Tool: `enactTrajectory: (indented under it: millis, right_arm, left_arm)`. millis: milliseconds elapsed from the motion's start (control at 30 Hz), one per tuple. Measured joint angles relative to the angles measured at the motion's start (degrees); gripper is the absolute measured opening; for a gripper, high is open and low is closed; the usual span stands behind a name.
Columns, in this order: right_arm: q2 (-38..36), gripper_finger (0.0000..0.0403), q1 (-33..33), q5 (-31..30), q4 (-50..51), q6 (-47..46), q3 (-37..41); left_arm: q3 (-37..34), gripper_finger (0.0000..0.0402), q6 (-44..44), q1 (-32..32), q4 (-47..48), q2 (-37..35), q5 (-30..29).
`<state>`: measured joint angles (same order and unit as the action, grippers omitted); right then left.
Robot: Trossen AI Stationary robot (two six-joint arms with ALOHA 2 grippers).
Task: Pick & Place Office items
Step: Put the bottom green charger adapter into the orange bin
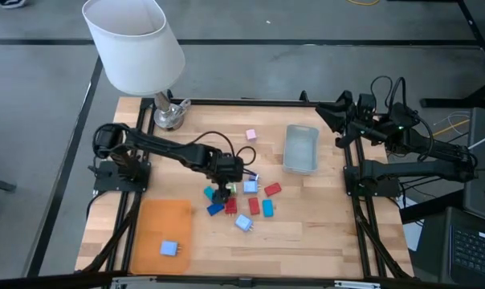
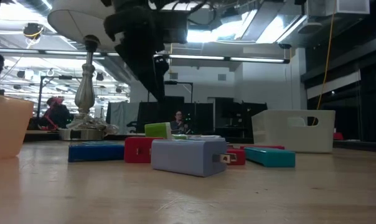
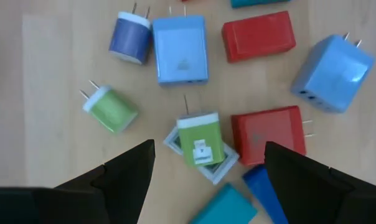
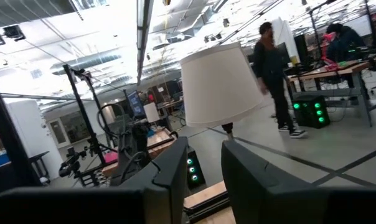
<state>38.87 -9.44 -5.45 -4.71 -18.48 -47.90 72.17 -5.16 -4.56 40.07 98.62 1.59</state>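
The office items are small plug chargers, clustered mid-table (image 1: 250, 201) in blue, light blue, red, teal and green. One pink charger (image 1: 250, 135) lies apart toward the far edge, and a light blue one (image 1: 169, 248) lies on the orange tray (image 1: 158, 221). My left gripper (image 1: 221, 191) hangs open above the cluster, pointing down. In the left wrist view its fingers stand on either side of a green charger (image 3: 200, 140) that lies on a pale grey one (image 3: 216, 168). My right gripper (image 4: 205, 146) waits at the table's far right (image 1: 329, 108), fingers a narrow gap apart.
A translucent grey-blue bin (image 1: 300, 148) stands right of the cluster. A lamp with a white shade (image 1: 134, 44) has its metal base (image 1: 170, 114) at the far left corner. Bare wood lies along the near edge (image 1: 307, 241). People show in the room behind.
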Motion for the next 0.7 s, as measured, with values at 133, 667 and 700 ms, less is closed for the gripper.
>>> enactTrajectory:
  millis: [133,667,700]
  right_arm:
    - [0.00,0.0100,0.00,0.61,0.02,0.00,0.00]
    - [0.00,0.0100,-0.02,3.14,0.02,0.09,0.00]
    - [0.00,0.0100,-0.02,3.14,0.04,0.07,0.00]
  left_arm:
    - [0.03,0.0296,-4.50,-0.24,-0.98,0.95,0.06]
    - [0.01,0.0295,-9.27,-0.32,-3.62,7.68,-1.08]
    - [0.01,0.0293,-9.37,-0.32,-4.18,7.68,-1.41]
